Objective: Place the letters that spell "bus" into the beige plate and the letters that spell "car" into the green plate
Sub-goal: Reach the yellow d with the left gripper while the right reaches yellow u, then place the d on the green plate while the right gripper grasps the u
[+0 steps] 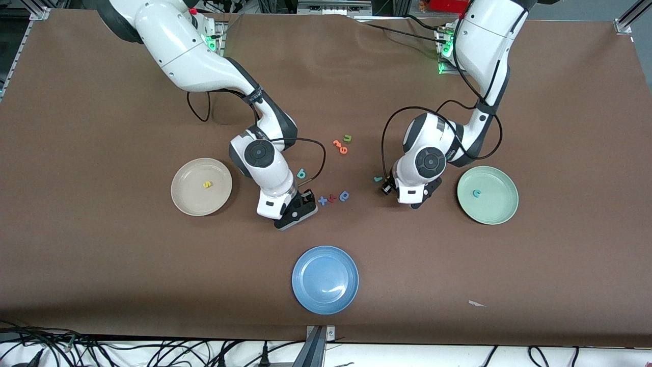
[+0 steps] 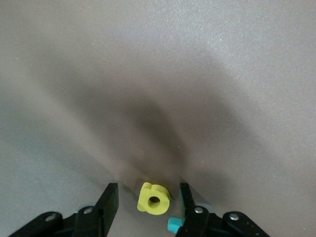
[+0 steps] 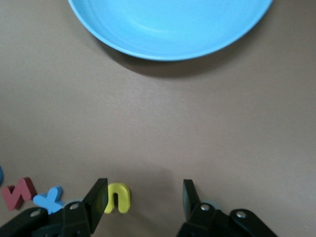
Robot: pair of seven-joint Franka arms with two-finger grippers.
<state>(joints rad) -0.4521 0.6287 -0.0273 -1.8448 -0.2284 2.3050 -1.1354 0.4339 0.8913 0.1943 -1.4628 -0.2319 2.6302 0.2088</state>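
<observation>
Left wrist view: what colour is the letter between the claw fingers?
Yellow: the letter "a" lies on the table between the left claw's open fingers. Left wrist view shows it best.

Tabletop [image 1: 102, 265]: one broad surface, covered edge to edge in matte brown sheet, faintly creased along the edge where the bases stand. Aluminium frame rails [image 1: 627, 19] at the corners of that edge. Metal bracket [image 1: 320, 340] clamped at the middle of the edge nearest the front camera. White ledge under that edge, strewn with black cables [image 1: 153, 351]. Small white scrap [image 1: 477, 304] lying on the brown sheet. Lighting: even, overhead, soft shadows.
</observation>
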